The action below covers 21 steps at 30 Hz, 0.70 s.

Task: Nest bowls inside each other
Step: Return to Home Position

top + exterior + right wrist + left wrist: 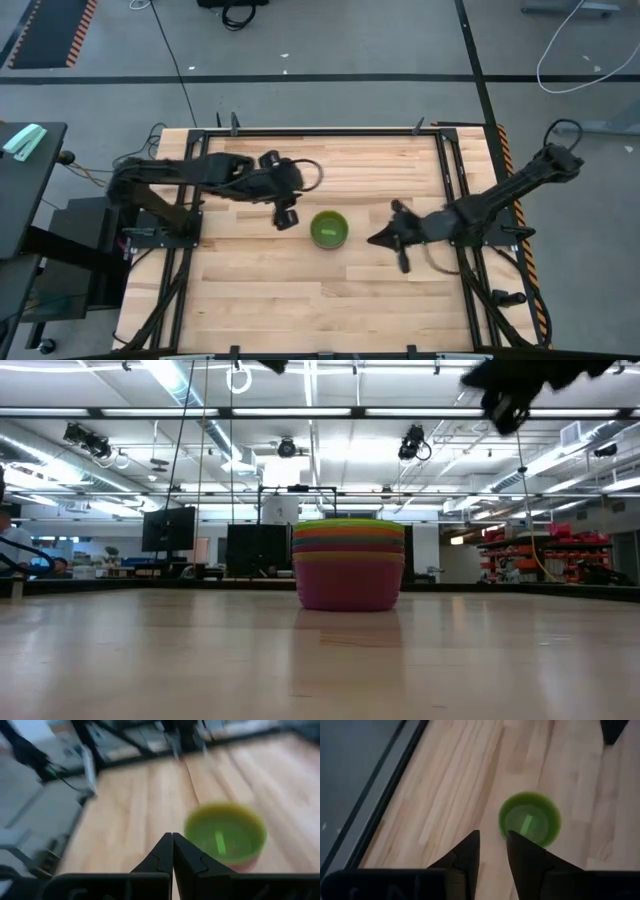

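Probably light, stiff and slick, the nested bowls (348, 565) are inviting a rim grip; left pincer (493, 837) is hovering slightly parted, right pincer (173, 836) closed.

Bowl stack (329, 229) at tabletop (280, 310) centre: obstacle; open wood all round, gaps to left gripper (288, 216) & right gripper (374, 240).

The left arm (180, 178) reaches in from the left side. Its wrist is bent, so the left claw (288, 215) angles down and inward, and its fingers (468, 852) stand a narrow gap apart. The right arm (500, 190) stretches in slantwise from the right. The right claw (378, 239) points toward the left one, well apart from it, its fingers (161, 852) pressed together.
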Motion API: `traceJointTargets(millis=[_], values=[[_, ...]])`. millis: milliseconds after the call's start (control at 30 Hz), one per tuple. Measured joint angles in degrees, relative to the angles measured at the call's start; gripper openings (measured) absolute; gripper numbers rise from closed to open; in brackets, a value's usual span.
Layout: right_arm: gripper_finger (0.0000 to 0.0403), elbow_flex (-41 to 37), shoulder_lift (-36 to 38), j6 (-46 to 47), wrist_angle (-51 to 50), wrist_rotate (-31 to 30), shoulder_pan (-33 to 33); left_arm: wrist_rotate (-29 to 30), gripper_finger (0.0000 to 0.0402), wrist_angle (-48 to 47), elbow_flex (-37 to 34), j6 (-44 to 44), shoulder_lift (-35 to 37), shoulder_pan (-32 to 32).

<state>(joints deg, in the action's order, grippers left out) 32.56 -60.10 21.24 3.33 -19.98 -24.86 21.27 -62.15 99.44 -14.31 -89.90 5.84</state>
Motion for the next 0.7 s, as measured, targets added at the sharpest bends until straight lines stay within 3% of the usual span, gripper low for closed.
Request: traceJointTargets(millis=[200, 333, 567, 700], values=[[0.0011, 0.0, 11.5, -6.9, 0.9, -7.1, -6.9, 1.5, 0.0103, 16.3, -17.3, 0.4, 13.4, 3.9], [0.0011, -0.6, 13.2, -8.8, 4.2, -11.5, -11.3, 2.0, 0.0100, 26.2, -29.4, 0.6, 22.5, 6.1], [0.0011, -13.3, 10.2, -16.7, 32.2, -11.3, -17.2, 5.7, 0.0100, 46.6, -51.4, 1.5, 36.6, 9.7], [0.0011, -18.9, 10.2, -19.4, 45.8, -11.1, -18.4, 5.7, 0.0097, 57.1, -59.7, 3.4, 42.0, 10.6]])
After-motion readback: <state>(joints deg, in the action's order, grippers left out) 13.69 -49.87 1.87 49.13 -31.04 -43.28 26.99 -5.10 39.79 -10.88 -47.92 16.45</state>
